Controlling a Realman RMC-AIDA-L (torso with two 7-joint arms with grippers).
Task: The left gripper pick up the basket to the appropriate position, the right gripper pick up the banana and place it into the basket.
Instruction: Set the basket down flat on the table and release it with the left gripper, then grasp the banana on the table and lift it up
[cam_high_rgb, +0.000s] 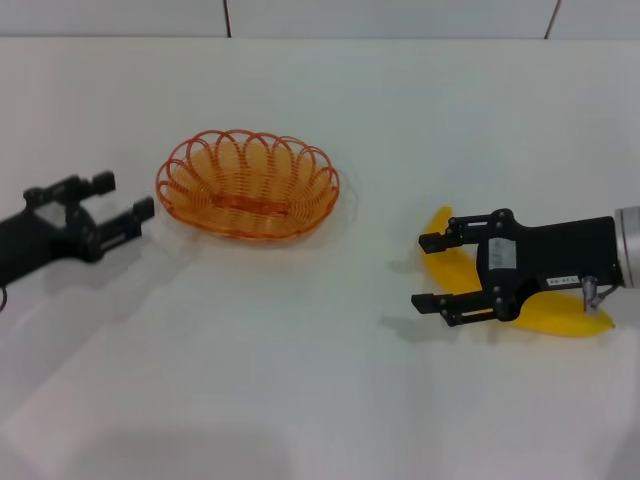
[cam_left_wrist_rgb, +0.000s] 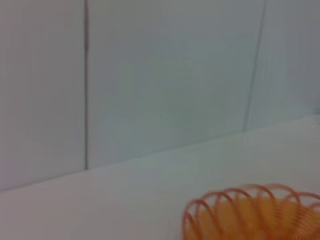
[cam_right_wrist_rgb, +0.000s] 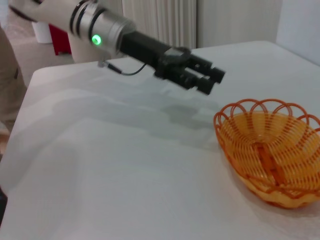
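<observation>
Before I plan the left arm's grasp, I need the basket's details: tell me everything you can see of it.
The basket is a shallow oval of orange wire with a looped, scalloped rim and a ribbed floor. It is empty and sits upright on the white table. The left gripper hovers open just beside its left rim, not touching. The banana lies well off to its right.
</observation>
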